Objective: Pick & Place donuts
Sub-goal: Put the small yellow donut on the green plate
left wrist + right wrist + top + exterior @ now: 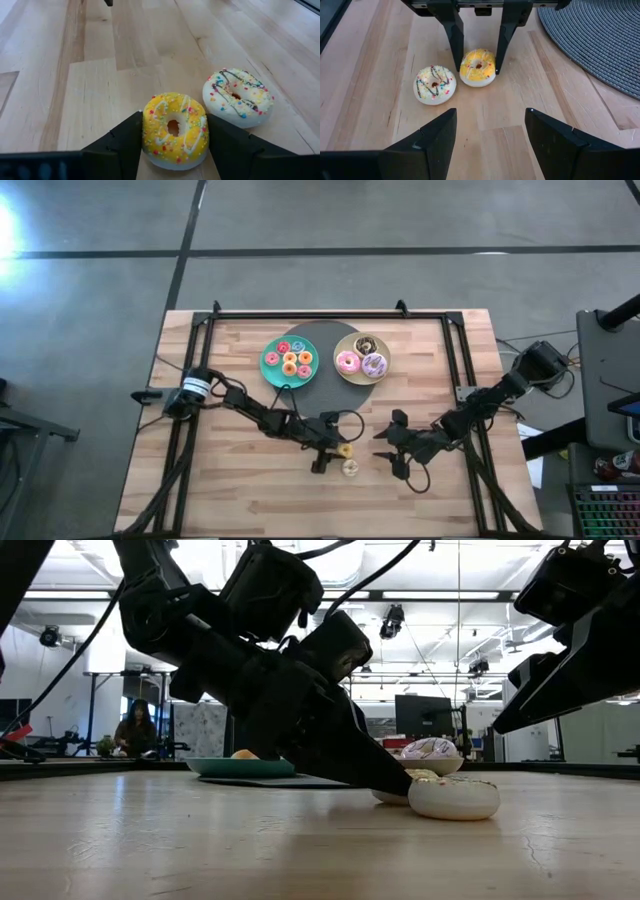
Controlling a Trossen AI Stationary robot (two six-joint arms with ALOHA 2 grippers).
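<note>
A small yellow sprinkled donut [175, 131] lies flat on the wooden table between the fingers of my left gripper [343, 451], which is shut on it. Beside it, toward the near edge, lies a small white donut [435, 84] with dark drizzle, touched by nothing. My right gripper [490, 112] is open, just to the table's right of both donuts and facing them. Several tiny donuts sit on the teal plate [271, 370]. Three larger donuts sit on the beige plate [345, 377]. My left gripper pinches the yellow donut by its outer rim [148, 135], one finger [455, 55] on each side. The fingers come slanting down from the table's left. The donut sits flat with its underside on the table [100, 100], hole upward.
Both plates rest on a dark round mat [322, 392] toward the far edge, beyond the grippers. Black frame rails [470, 395] run along the table's left, right and far sides. Bare wood lies along the near edge. A person [134, 728] sits far off in the room.
</note>
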